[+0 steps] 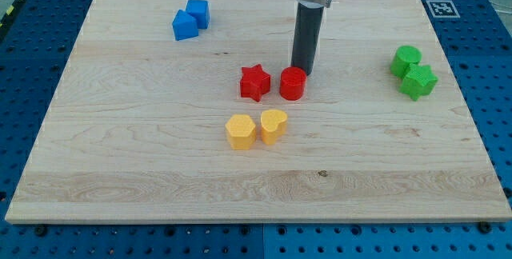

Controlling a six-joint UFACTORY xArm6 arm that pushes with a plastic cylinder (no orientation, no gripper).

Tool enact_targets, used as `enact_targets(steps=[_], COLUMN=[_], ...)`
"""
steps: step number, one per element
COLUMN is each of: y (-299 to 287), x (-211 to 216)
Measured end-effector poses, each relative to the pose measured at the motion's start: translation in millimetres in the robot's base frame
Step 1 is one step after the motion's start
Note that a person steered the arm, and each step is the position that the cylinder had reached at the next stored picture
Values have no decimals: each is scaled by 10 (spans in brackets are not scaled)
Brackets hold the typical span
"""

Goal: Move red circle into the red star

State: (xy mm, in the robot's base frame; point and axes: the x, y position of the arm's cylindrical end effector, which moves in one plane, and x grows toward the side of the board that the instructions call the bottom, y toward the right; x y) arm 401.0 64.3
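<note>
The red circle sits near the board's middle, just right of the red star, with a narrow gap between them. The dark rod comes down from the view's top. My tip stands right behind the red circle, at its upper right edge, touching or nearly touching it.
Two blue blocks lie together at the top left. A green circle and a green star lie together at the right. A yellow hexagon and a yellow heart sit below the red blocks. The wooden board rests on a blue perforated table.
</note>
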Motion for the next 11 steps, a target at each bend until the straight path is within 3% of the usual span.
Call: enact_targets(steps=[2, 4, 9, 11], y=[551, 551, 203, -330], x=[133, 330, 534, 549])
